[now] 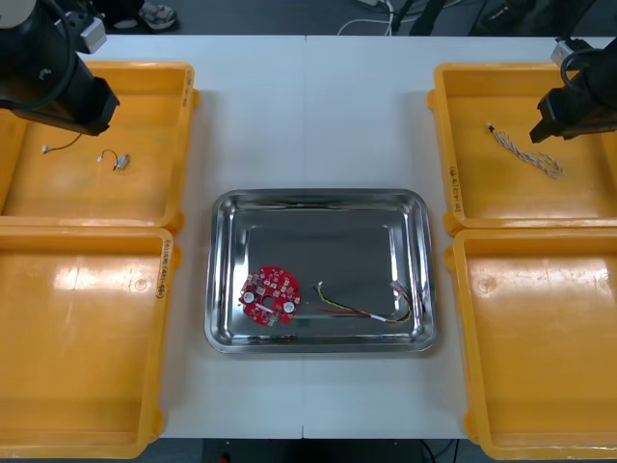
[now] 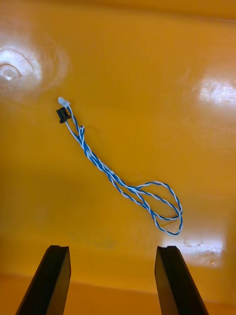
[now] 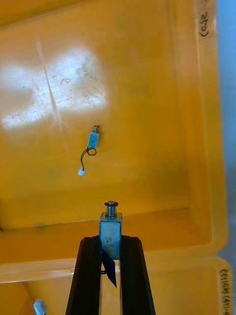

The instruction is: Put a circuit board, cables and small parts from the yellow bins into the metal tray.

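My left gripper (image 3: 110, 241) is shut on a small metal part (image 3: 110, 227), held above the far left yellow bin (image 1: 87, 198). A second small metal part (image 3: 92, 140) with a short black wire lies on that bin's floor, beyond the fingers; it is also in the front view (image 1: 119, 161). My right gripper (image 2: 114, 273) stands open above the far right yellow bin (image 1: 511, 207), with a twisted blue and white cable (image 2: 123, 184) lying beyond its fingertips. The metal tray (image 1: 318, 217) holds a round red circuit board (image 1: 272, 295) and a red and yellow cable (image 1: 362, 307).
A thin wire with a white plug (image 1: 53, 148) shows beside the left arm (image 1: 58, 77). The right arm (image 1: 578, 106) hangs over the far right bin. Two near yellow bins (image 1: 77, 338) (image 1: 549, 357) flank the tray. A person's shoe (image 1: 154, 14) is beyond the table's far edge.
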You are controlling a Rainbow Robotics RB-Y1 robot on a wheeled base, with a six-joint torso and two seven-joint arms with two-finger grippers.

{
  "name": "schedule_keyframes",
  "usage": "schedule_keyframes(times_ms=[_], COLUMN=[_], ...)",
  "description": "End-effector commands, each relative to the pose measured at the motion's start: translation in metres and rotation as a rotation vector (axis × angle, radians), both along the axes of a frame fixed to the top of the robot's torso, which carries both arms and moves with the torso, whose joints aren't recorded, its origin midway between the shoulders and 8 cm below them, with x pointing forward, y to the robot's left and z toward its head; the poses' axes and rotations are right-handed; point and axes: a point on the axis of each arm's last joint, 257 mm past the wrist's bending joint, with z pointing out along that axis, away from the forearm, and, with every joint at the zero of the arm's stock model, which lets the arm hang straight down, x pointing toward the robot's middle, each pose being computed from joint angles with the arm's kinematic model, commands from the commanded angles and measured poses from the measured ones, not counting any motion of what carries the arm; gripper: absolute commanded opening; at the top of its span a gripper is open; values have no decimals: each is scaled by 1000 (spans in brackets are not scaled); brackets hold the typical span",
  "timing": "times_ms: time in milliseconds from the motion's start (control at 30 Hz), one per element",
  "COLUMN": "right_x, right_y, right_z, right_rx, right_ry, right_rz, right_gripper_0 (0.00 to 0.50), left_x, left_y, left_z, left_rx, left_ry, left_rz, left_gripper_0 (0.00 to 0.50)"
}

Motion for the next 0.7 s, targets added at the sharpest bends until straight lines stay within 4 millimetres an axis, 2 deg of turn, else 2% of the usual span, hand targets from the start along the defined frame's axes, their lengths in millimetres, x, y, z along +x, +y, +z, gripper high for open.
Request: schedule_keyframes(times_ms=[33,367,500,700], right_x=[21,30,35,40], right_y=[18,23,29,28], right_z=[32,18,13,12], right_rx=[19,-17,-50,-79], right_ry=[-78,-87,-99,-115], right_rz=[33,64,95,108], right_gripper_0=[500,500,500,500], left_x=[-3,-25,-35,-40], left_y=[-46,-109,-135,-168], left_z=[14,-13,-30,-57], left_rx=[2,-52,-91,-145], left_ry=[-57,-66,-64,-62], left_rz=[-80,-98,-108,-108], left_gripper_0=[0,0,0,0])
